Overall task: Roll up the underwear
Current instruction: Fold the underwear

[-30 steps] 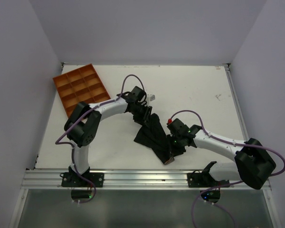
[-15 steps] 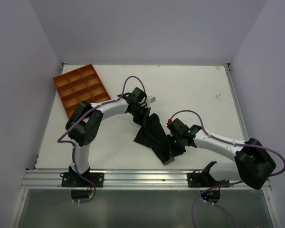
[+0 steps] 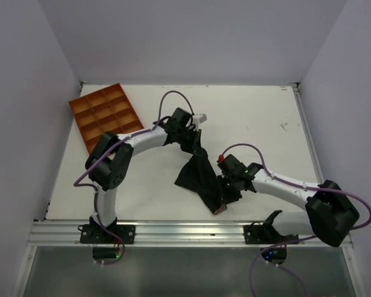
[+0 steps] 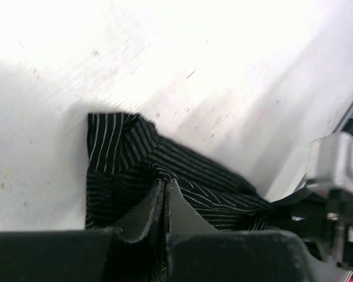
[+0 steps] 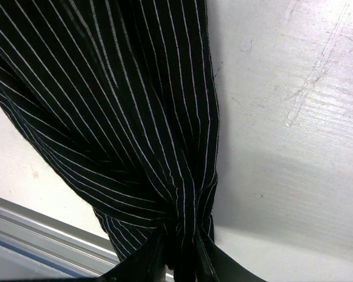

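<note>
Two grips on the underwear (image 3: 196, 176), one per end.

- Left gripper (image 3: 196, 147): on the far end. In the wrist view its fingers (image 4: 142, 210) are pressed together, with a fold of the cloth nipped right at the tips. The cloth rises to a narrow peak there.
- Right gripper (image 3: 224, 197): on the near end. In the wrist view the cloth is gathered into a tight bunch that runs down between the fingers (image 5: 142, 265) at the bottom of frame. The jaws are closed on that bunch, not fully together, with the fabric filling the gap.
- Garment: black with thin white pinstripes. It is strung diagonally between the two grippers around the middle of the table (image 3: 260, 124). It is narrow at both pinched ends and fans out into a wide flap on the left side. The flap lies on the table; I can't tell whether the middle is clear of the surface.
- Reddish-brown edge (image 3: 221, 210): shows at the near tip, just past the right gripper and near the metal rail (image 3: 185, 230) along the table's front.
- Orange compartment tray (image 3: 105, 114): far-left corner, well apart from the cloth, with the left arm's elbow between them.
- Both arms reach inward, with their wrists near each other over the garment.
</note>
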Tool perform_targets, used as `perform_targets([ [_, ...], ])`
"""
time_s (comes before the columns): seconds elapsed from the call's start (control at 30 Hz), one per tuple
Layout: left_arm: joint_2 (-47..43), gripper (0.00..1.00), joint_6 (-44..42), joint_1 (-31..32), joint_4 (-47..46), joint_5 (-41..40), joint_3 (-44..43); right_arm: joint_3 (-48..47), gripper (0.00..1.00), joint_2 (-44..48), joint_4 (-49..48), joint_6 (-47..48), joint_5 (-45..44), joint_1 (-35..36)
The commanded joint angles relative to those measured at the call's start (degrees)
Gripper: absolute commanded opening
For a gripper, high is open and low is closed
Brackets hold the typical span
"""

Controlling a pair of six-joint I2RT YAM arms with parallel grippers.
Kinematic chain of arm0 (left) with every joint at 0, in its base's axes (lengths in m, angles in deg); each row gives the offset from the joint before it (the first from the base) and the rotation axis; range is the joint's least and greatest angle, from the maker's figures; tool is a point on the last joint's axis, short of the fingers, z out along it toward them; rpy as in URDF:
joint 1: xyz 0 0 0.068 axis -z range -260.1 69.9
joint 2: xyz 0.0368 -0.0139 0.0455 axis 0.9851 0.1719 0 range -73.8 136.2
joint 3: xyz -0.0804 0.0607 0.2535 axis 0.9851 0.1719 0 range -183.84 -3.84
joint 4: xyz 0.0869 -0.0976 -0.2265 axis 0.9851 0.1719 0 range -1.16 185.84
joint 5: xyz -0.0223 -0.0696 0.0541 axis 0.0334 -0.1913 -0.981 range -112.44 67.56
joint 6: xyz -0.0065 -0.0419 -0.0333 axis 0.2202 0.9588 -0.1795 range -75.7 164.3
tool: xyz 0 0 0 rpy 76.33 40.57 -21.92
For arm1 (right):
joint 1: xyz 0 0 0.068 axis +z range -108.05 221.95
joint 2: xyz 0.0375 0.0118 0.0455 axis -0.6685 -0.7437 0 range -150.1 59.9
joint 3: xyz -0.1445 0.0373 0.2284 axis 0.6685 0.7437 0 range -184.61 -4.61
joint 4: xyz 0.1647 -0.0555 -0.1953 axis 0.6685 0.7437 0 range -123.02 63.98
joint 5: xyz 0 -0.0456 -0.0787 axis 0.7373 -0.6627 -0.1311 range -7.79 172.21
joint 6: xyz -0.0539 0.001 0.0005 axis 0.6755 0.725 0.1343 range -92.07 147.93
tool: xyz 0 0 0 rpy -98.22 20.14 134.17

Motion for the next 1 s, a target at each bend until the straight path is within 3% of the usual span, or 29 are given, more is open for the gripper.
perform_targets([
  [0.0,-0.42,0.0,3.05,-0.17,-9.51,3.54,-2.71,2.26,0.26,-0.88,1.82,-0.16,-0.12,0.59],
  [0.2,1.6,0.0,5.42,-0.17,-14.52,6.27,-3.15,2.62,0.26,-0.62,1.73,-0.33,-0.21,0.5],
  [0.53,4.68,0.0,2.44,-0.17,-8.56,2.67,-4.64,1.38,0.27,-0.27,4.19,-0.86,-2.84,0.5],
  [0.63,3.89,0.04,0.59,-0.26,-5.74,0.57,-4.73,1.56,0.27,-0.27,4.19,-0.95,-2.84,0.5],
  [0.83,0.99,0.33,-1.78,-1.13,-0.64,-4.44,-4.56,1.65,0.27,-0.44,4.37,-1.04,-2.93,0.5],
  [0.97,-1.38,0.35,-3.1,-2.02,1.82,-6.21,-3.07,1.12,0.27,-0.79,4.54,-1.04,-3.02,0.41],
])
